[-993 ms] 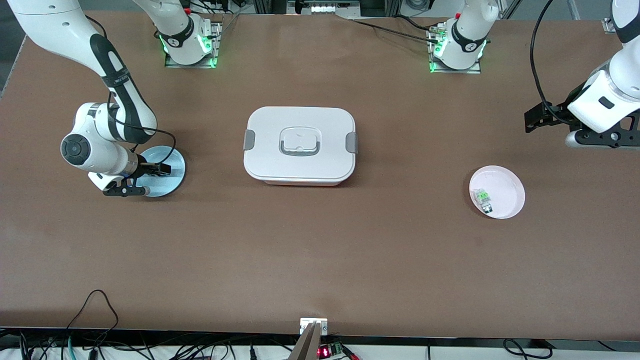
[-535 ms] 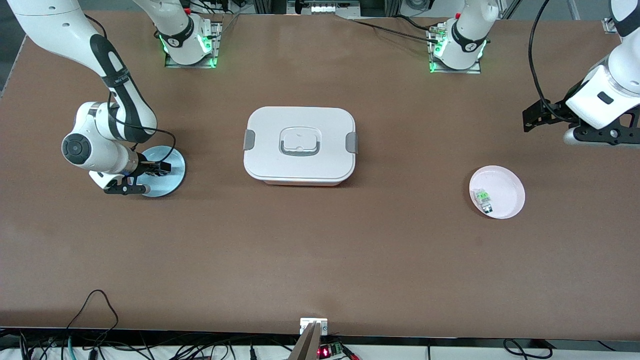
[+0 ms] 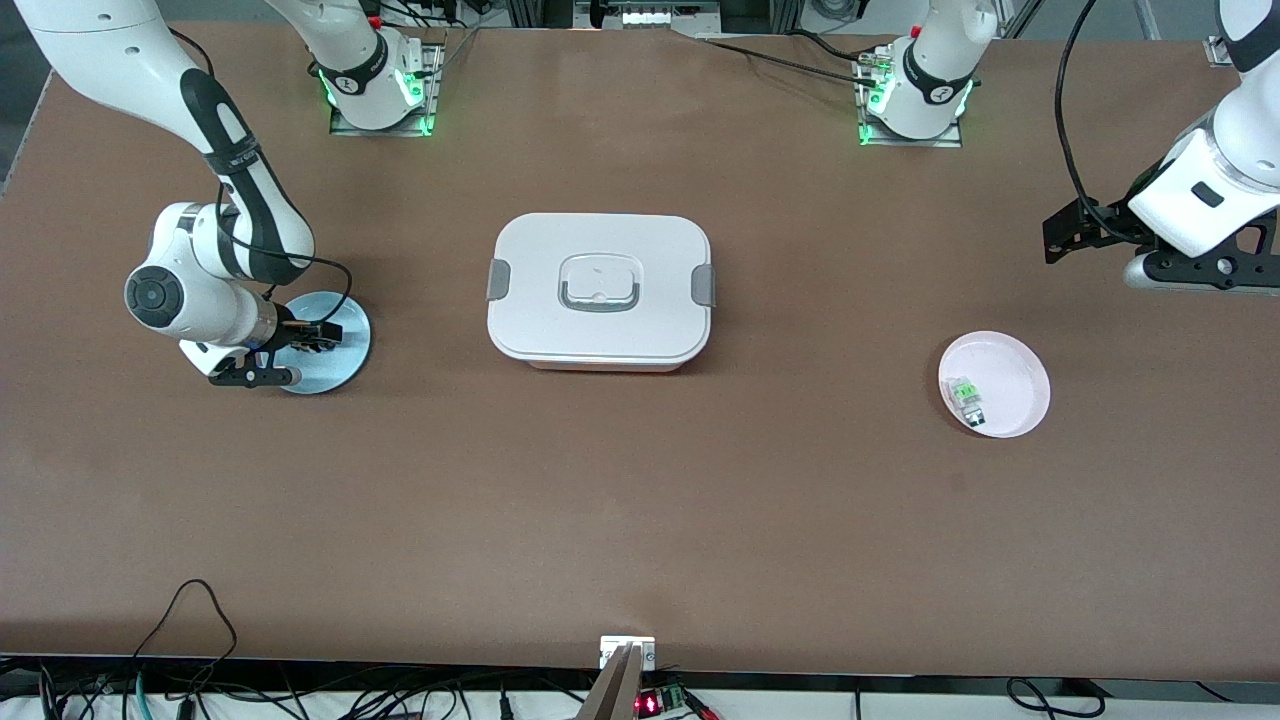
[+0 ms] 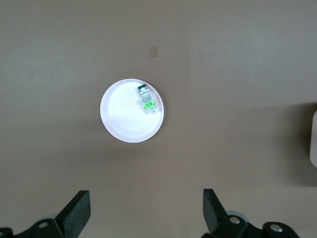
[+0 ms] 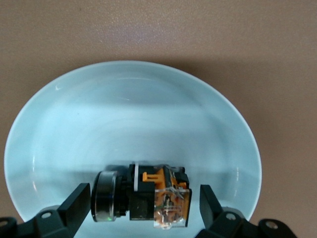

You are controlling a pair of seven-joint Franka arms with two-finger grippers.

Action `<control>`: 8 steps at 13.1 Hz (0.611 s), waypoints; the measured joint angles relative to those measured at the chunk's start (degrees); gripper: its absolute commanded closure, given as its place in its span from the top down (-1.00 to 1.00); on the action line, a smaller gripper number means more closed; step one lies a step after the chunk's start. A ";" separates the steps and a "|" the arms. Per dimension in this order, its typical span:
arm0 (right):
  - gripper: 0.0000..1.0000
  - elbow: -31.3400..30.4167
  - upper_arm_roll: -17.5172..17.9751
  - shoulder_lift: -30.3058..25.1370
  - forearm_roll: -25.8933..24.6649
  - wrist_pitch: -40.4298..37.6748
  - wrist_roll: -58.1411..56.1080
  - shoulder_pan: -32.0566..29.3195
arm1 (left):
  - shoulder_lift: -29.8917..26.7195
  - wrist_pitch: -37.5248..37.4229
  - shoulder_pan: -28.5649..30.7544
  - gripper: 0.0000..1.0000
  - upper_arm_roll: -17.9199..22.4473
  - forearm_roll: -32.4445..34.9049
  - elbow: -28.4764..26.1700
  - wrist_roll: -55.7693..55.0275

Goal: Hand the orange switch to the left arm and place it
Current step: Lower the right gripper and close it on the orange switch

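The orange switch (image 5: 143, 198), black and orange with a clear end, lies on its side on a pale blue plate (image 5: 133, 114) at the right arm's end of the table. My right gripper (image 5: 144, 201) is down at the plate (image 3: 335, 365) and straddles the switch. It is open, with a narrow gap between each finger and the switch. In the front view the right gripper (image 3: 310, 338) hides the switch. The white lidded box (image 3: 598, 290) stands mid-table. My left gripper (image 3: 1065, 235) hangs open and empty above the left arm's end of the table.
A pink plate (image 3: 1010, 370) holding a small green-and-clear component (image 3: 967, 396) sits toward the left arm's end, nearer the front camera than the left gripper. The left wrist view shows that plate (image 4: 124, 119), the component (image 4: 146, 101) and the box's edge (image 4: 314, 139).
The right gripper's fingers have drawn in a little around the switch. The left gripper has drifted slightly toward the bases' side of the table.
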 measured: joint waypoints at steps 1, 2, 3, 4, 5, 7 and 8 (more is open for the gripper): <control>0.24 0.00 0.00 0.00 0.00 0.01 0.00 0.00 | 0.00 -0.01 0.00 1.00 0.00 0.00 0.00 0.00; 0.12 0.00 0.00 -0.03 0.00 0.01 -0.02 -0.01 | 0.00 -0.02 0.00 1.00 0.00 0.00 0.00 0.00; -0.01 0.00 0.00 -0.10 0.00 0.01 -0.33 -0.01 | 0.00 -0.02 0.00 1.00 0.00 0.00 0.00 0.00; -0.13 0.00 0.00 -0.10 0.00 0.01 -0.81 -0.01 | 0.00 -0.02 0.00 1.00 0.00 0.00 0.00 0.00; -0.21 -0.01 0.00 -0.10 0.00 0.01 -1.45 -0.01 | 0.00 -0.02 0.00 1.00 0.00 0.00 0.00 0.00; -0.27 -0.01 0.00 -0.18 0.00 0.01 -3.59 -0.01 | 0.00 -0.02 0.00 1.00 0.00 0.00 0.00 0.00; -0.32 0.00 0.00 -0.35 0.00 0.02 -4.52 -0.01 | 0.00 -0.02 0.00 1.00 0.00 0.00 0.00 0.00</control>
